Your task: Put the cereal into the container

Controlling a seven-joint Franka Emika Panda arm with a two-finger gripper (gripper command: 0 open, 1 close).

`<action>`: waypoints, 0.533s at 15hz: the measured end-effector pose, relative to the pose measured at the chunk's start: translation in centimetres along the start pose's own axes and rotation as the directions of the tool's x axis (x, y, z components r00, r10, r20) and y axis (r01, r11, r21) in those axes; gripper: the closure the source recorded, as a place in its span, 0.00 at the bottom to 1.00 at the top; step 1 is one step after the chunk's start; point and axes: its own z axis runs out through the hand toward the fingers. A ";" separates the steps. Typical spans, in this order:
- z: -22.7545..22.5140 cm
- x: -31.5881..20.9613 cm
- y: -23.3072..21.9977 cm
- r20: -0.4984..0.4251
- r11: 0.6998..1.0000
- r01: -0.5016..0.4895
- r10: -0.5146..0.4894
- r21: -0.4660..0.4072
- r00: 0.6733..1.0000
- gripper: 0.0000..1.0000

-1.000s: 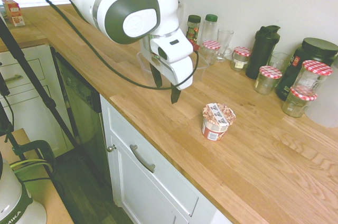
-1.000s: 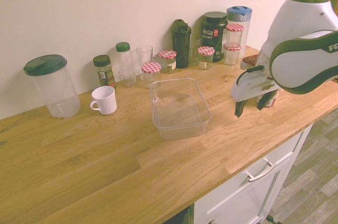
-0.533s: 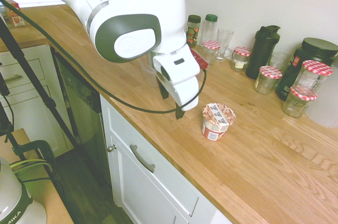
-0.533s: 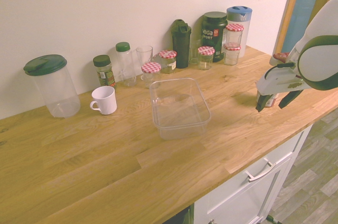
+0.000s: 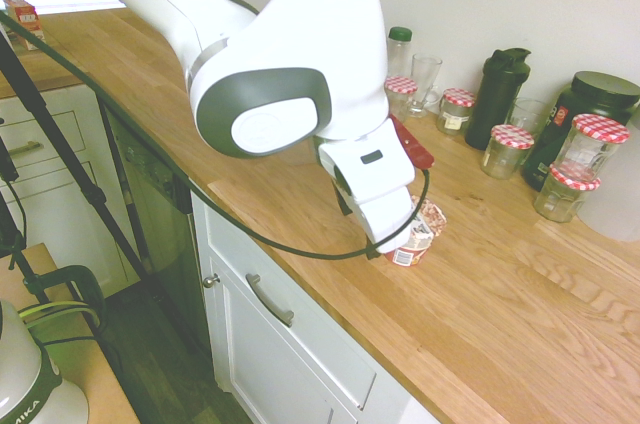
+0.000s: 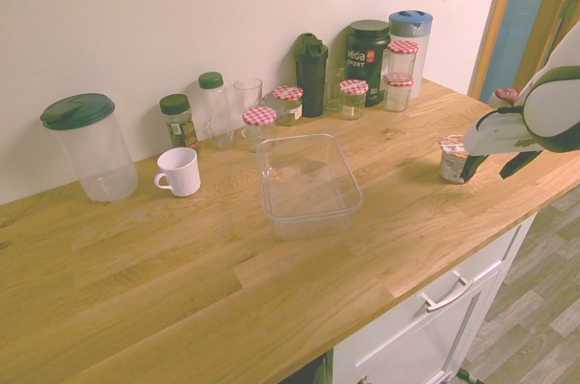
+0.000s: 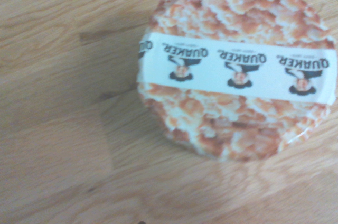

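The cereal (image 6: 450, 159) is a small cup with a red and white label, upright on the wooden counter near its front edge. In the first exterior view the cereal (image 5: 420, 233) is half covered by the arm's white hand. My gripper (image 6: 497, 165) hangs open just beside and above the cup, with one dark finger (image 6: 473, 166) close to its side and nothing held. From the wrist view, the cereal's lid (image 7: 237, 71) lies directly below, printed with cereal pieces. The container (image 6: 348, 187), a clear shallow tub, stands empty well away from the cup, mid-counter.
Glass jars with red-checked lids (image 5: 512, 149), a black shaker bottle (image 5: 499, 94) and a dark tub (image 6: 366, 58) line the wall. A white mug (image 6: 178, 171) and a green-lidded clear pitcher (image 6: 89, 146) stand further along. The counter's front edge (image 5: 330, 282) runs more than a cup's width from the cup.
The arm has swung along the counter away from the container to the cereal cup and come lower. The fingers have stayed open and the cup has not moved.
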 end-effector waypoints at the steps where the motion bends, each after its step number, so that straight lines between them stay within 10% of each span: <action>1: 0.7 0.1 -0.1 -0.023 1.000 -0.002 0.002 -0.018 1.000 0.00; 8: 2.2 1.0 -3.5 -0.035 0.998 0.065 -0.065 0.021 0.997 0.00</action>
